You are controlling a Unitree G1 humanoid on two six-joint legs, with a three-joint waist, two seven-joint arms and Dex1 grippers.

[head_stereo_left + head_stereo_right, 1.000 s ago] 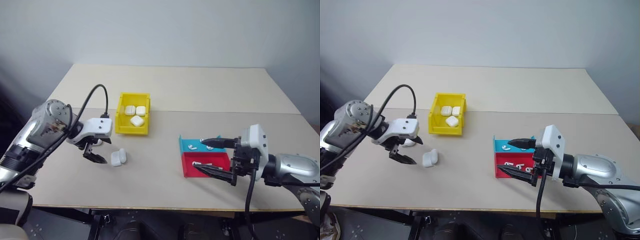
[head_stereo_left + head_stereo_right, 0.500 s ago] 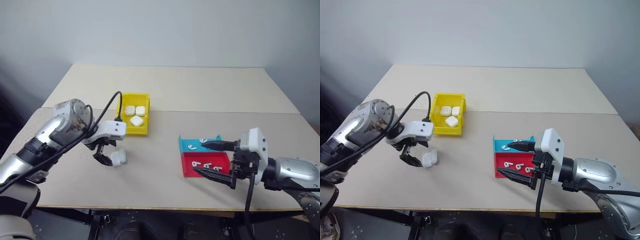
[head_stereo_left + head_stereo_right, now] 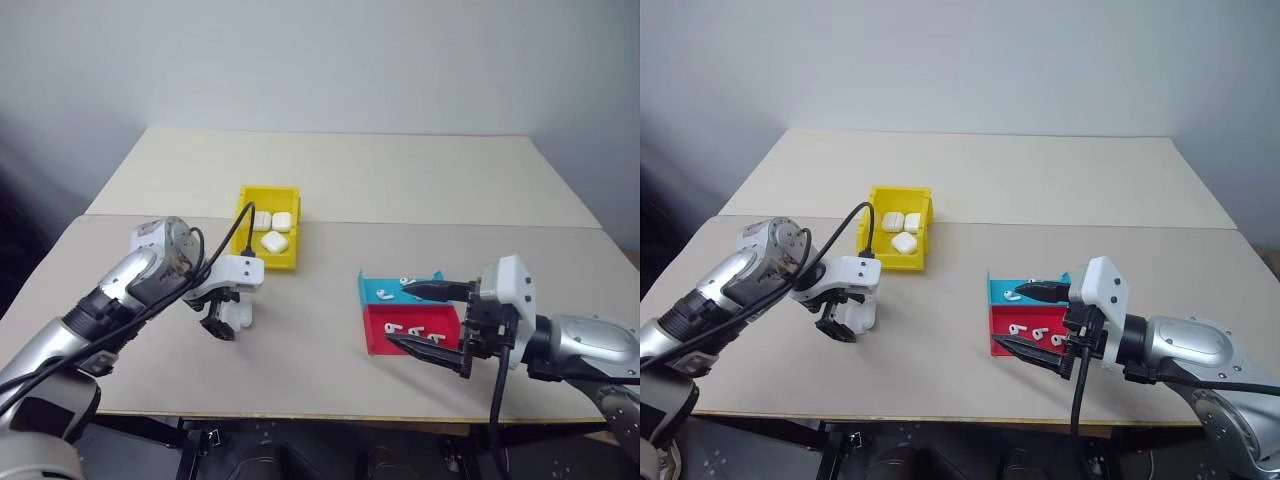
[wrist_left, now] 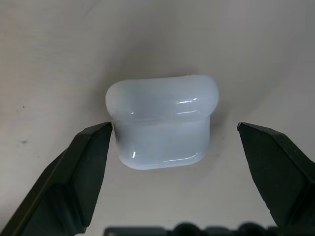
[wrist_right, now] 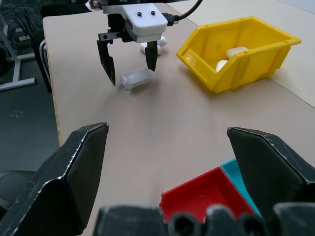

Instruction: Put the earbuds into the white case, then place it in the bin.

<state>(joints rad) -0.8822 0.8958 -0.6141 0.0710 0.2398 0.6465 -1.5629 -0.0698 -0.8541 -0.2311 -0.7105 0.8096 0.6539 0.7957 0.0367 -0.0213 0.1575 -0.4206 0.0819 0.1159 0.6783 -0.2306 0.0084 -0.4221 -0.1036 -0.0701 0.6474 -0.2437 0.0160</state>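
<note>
While left gripper points steeply down at table, jaws stand wide, straddling white case, one finger just beside case wall, other well clear; nothing gripped. Case lies left of centre, below yellow bin holding three more cases. Right gripper, lower right, jaws spread wide, empty, hovers near red tray and teal tray with earbuds.
</note>
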